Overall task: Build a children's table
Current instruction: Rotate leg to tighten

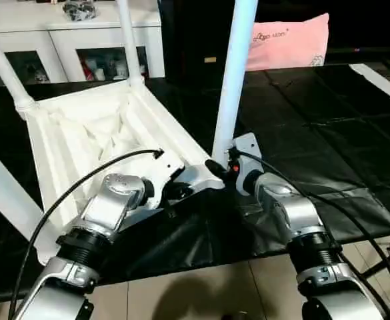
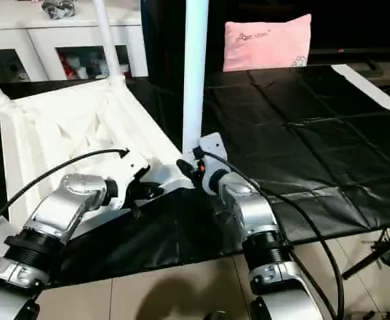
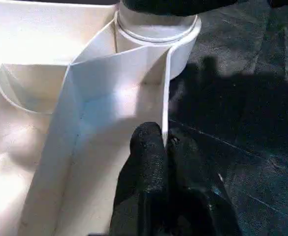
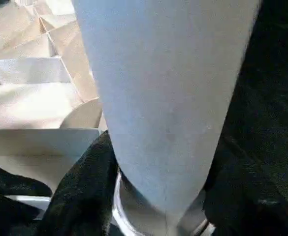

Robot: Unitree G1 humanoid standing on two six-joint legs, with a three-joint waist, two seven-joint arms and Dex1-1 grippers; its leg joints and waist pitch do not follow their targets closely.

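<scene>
The white tabletop (image 1: 95,133) lies upside down on the black mat, ribbed underside up. Three legs stand in its corner sockets: one at the far left (image 1: 5,63), one at the back (image 1: 129,40) and one at the near left (image 1: 1,193). A fourth leg (image 1: 235,73) stands upright in the near right corner socket (image 3: 158,24). My left gripper (image 1: 175,193) is shut on the tabletop's thin rim wall (image 3: 166,88) just beside that socket. My right gripper (image 1: 223,168) holds the foot of the fourth leg (image 4: 163,88), one black finger (image 4: 84,187) on each side of it.
A white glass-door cabinet (image 1: 61,40) stands behind the tabletop. A pink cushion (image 1: 288,40) rests at the back of the black mat (image 1: 328,133). A white strip (image 1: 381,80) lies at the far right. Tiled floor (image 1: 201,287) begins at the mat's near edge.
</scene>
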